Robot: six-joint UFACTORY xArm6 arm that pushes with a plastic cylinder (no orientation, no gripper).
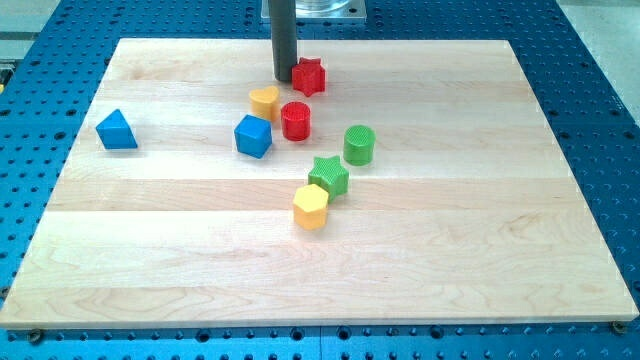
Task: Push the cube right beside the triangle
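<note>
The blue cube (253,136) sits on the wooden board (150,240) left of centre, just below the yellow heart (264,101). The blue triangle (117,130) lies apart at the view's left, well left of the cube. My tip (285,77) is the lower end of the dark rod near the view's top. It stands just left of the red star (309,76), above the yellow heart and up and to the right of the cube.
A red cylinder (296,121) stands right of the cube. A green cylinder (359,145), a green star (328,176) and a yellow hexagon (311,206) lie toward the centre. Blue perforated table (600,120) surrounds the board.
</note>
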